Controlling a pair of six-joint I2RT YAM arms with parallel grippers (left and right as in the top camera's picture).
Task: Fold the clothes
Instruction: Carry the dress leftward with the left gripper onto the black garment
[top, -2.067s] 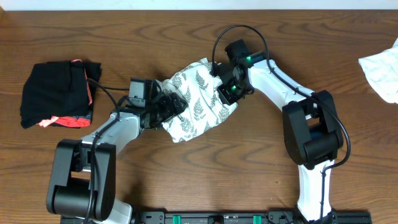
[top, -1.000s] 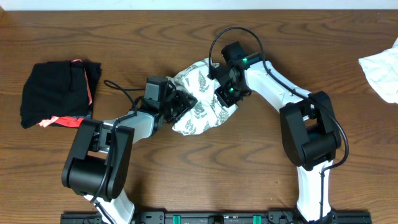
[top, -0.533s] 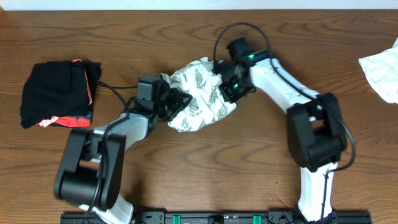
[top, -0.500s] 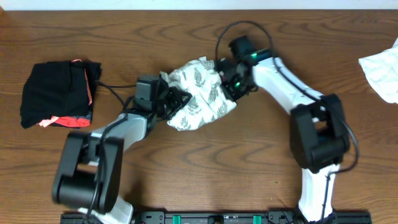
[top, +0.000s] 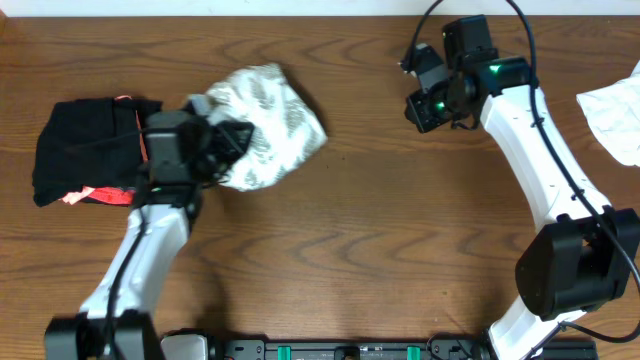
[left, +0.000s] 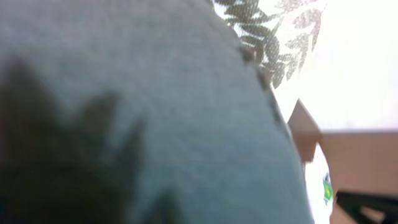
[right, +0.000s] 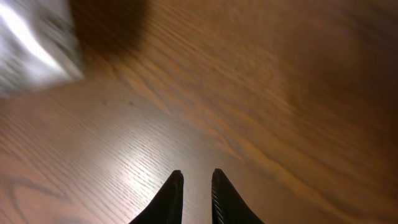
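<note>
The clothes, white with a grey-green fern print, hang bunched from my left gripper above the table's left centre. My left gripper is shut on their left side, its fingers buried in the fabric. In the left wrist view the printed cloth covers almost the whole lens and hides the jaws. My right gripper hovers far to the right of the clothes, apart from them. Its fingertips stand almost together over bare wood with nothing between them. A blurred corner of the clothes shows at the upper left of the right wrist view.
A black bundle with coral-pink trim lies at the far left, right beside my left gripper. A plain white cloth sits at the right edge. The table is dark brown wood.
My left arm has lifted the clothes and carried them to the left, toward the black bundle. My right gripper has come off the clothes and swung up and to the right.
</note>
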